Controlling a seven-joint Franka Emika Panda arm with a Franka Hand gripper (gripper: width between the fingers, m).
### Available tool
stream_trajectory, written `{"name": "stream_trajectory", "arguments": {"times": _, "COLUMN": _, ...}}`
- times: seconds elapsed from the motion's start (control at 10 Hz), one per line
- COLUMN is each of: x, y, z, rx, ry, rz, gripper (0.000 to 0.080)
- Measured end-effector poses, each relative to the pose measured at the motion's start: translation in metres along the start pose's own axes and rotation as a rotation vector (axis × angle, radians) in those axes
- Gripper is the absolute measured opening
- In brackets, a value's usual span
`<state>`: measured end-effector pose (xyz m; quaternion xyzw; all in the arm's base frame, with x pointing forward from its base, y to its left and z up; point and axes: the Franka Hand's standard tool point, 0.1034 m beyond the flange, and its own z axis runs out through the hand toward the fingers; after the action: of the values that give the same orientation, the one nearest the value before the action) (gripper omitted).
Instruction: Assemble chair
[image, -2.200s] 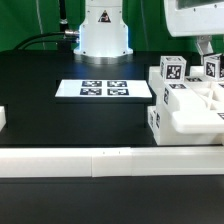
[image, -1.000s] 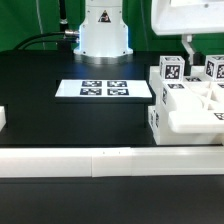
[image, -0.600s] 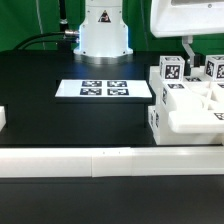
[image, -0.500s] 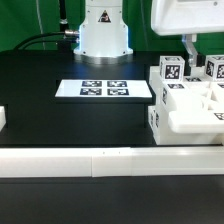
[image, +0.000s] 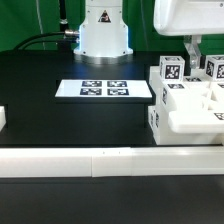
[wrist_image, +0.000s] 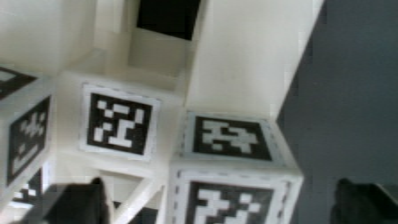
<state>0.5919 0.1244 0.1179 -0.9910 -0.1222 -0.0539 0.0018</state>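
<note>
A: In the exterior view, where is the arm?
B: It reaches down from the top at that view's right, with the gripper (image: 199, 52) hanging over the chair (image: 188, 104), which sits on the black table (image: 60, 120) beside the marker board (image: 104, 89).
A: And the wrist view?
B: The tagged white posts of the chair (wrist_image: 169, 120) fill it; two dark fingertips (wrist_image: 80, 198) stand wide apart, one to either side of the nearest post, holding nothing.
</note>
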Motion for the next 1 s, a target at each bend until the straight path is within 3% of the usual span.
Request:
{"name": "stream_trajectory", "arguments": {"times": 0.1, "x": -0.0001, "y": 0.0001, "z": 0.0003, "rx": 0.000, "ry": 0.000, "rz": 0.000, "gripper": 0.0375}}
{"name": "stream_trajectory", "arguments": {"times": 0.2, "x": -0.0002, "y": 0.0001, "z": 0.0005, "rx": 0.000, "ry": -0.001, "rz": 0.000, "gripper": 0.0375}}
{"name": "stream_trajectory", "arguments": {"times": 0.3, "x": -0.0002, "y": 0.0000, "z": 0.0005, "rx": 0.000, "ry": -0.001, "rz": 0.008, "gripper": 0.0283}}
{"name": "stream_trajectory", "arguments": {"times": 0.6, "x": -0.0002, "y": 0.0000, "z": 0.0005, "rx": 0.000, "ry": -0.001, "rz": 0.036, "gripper": 0.0284}}
{"name": "stream_trajectory", "arguments": {"times": 1.0, "x": -0.0018, "y": -0.0030, "z": -0.0007, "rx": 0.007, "ry": 0.025, "rz": 0.530, "gripper": 0.0284}}
